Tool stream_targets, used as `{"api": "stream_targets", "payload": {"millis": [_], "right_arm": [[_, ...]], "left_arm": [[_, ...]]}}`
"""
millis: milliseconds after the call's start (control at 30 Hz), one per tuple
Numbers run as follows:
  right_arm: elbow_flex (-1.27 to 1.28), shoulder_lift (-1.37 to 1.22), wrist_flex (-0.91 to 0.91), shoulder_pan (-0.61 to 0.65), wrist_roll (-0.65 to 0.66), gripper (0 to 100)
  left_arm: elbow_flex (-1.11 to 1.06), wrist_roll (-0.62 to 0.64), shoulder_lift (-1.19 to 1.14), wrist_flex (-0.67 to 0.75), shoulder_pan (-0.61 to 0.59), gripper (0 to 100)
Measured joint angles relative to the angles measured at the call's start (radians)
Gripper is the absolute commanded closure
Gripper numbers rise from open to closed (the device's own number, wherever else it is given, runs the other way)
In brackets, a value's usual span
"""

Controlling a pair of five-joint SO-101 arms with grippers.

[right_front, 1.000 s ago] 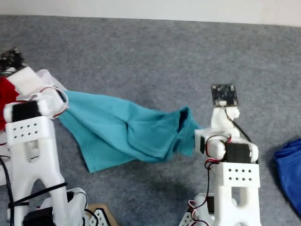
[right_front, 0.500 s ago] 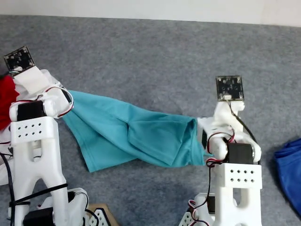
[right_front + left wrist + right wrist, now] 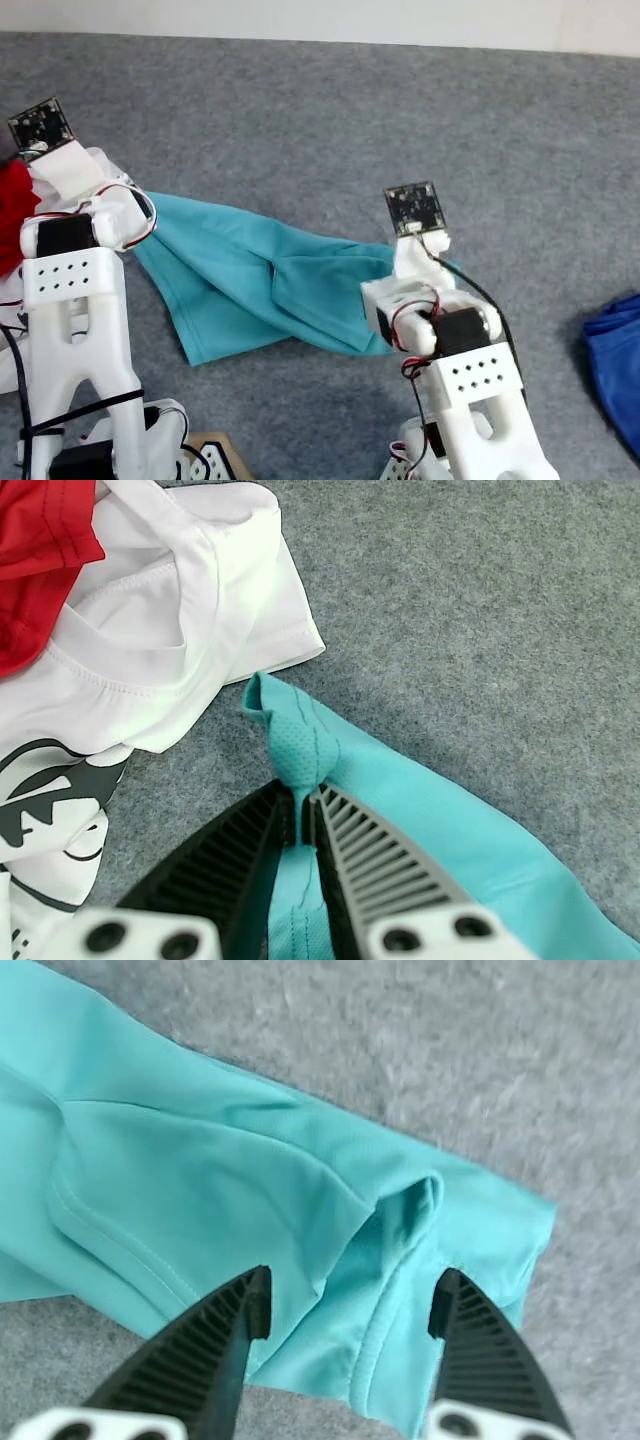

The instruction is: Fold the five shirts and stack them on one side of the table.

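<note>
Teal shirt (image 3: 260,280) stretches lengthwise left to right, left jaws pinching its end, right jaws agape

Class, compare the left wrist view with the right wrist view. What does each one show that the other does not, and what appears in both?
Left wrist view, not the right: a white shirt with a red shirt beside it, and the left gripper with its fingers shut on a bunched corner of the teal shirt.

Right wrist view, not the left: the right gripper, fingers spread apart above a folded edge of that shirt.

Both: the teal shirt lying on the grey table.
</note>
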State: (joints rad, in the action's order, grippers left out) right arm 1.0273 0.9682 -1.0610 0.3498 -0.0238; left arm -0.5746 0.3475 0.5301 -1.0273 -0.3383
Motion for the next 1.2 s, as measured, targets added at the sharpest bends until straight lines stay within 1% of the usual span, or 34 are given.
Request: {"api": "stream_targets", "payload": {"millis": [233,500,667,900,933,1067,1200], "right_arm": [[0.098,0.0,0.123,0.078,-0.018,74.2],[0.107,0.0,0.249,0.083,-0.02,74.3],[0.114,0.0,0.259,0.043,-0.02,74.3],[0.153,0.0,0.261,0.038,-0.02,74.5],[0.153,0.0,0.269,0.038,-0.02,75.6],[0.227,0.0,0.362,0.051,-0.046,86.2],[0.267,-0.002,0.414,0.066,-0.046,87.5]], "left_arm": [[-0.012,-0.002,0.0,0.003,0.0,99],[-0.014,0.0,0.0,0.003,0.0,99],[-0.015,0.0,0.0,0.003,0.0,99],[-0.015,0.0,0.0,0.003,0.0,99],[-0.015,0.0,0.0,0.003,0.0,99],[-0.015,0.0,0.0,0.003,0.0,99],[-0.015,0.0,0.0,0.003,0.0,99]]}}
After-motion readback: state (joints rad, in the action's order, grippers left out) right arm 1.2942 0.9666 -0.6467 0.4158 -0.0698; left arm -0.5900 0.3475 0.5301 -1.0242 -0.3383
